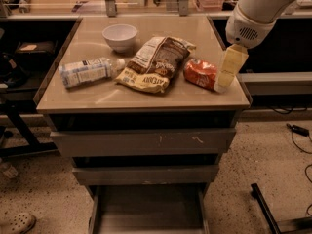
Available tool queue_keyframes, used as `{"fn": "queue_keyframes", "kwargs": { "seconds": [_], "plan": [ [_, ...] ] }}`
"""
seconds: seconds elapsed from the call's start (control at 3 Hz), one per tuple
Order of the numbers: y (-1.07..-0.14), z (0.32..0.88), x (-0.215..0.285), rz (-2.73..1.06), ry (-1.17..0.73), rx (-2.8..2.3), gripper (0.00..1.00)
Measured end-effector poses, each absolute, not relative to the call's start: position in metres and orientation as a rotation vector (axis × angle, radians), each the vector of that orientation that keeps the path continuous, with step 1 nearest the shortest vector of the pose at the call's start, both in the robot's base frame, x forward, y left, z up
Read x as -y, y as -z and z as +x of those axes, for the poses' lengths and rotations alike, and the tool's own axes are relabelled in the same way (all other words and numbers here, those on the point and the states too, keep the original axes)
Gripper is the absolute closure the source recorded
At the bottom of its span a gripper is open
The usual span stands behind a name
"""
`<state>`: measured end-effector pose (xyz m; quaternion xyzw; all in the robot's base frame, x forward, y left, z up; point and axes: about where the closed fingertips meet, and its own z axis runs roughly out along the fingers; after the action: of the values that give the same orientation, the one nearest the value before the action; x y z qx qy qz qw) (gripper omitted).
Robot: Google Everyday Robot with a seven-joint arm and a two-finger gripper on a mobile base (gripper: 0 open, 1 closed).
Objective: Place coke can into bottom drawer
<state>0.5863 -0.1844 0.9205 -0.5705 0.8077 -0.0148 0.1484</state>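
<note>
The coke can (200, 73), red-orange with white markings and dented, lies on its side at the right of the cabinet top (146, 95). My gripper (223, 84) hangs from the white arm (258, 11) and points down at the can's right side, right beside it or touching it. The bottom drawer (146, 209) is pulled open at the foot of the cabinet, a shallow grey tray with nothing showing on its floor.
A brown-and-yellow snack bag (156, 62) lies just left of the can. A water bottle (87, 71) lies at the left and a white bowl (120, 35) stands behind. Two shut grey drawers (144, 141) sit above the open one. Cables (297, 129) lie on the floor to the right.
</note>
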Motion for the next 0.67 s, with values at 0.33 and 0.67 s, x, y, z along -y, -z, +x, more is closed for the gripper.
{"fn": "queue_keyframes", "kwargs": {
  "seconds": [0.33,0.67],
  "plan": [
    [-0.905,0.618,0.178,-1.572,-0.018,-2.375,0.00],
    [-0.881,0.640,0.176,-1.510,-0.065,-2.448,0.00]
  ]
}}
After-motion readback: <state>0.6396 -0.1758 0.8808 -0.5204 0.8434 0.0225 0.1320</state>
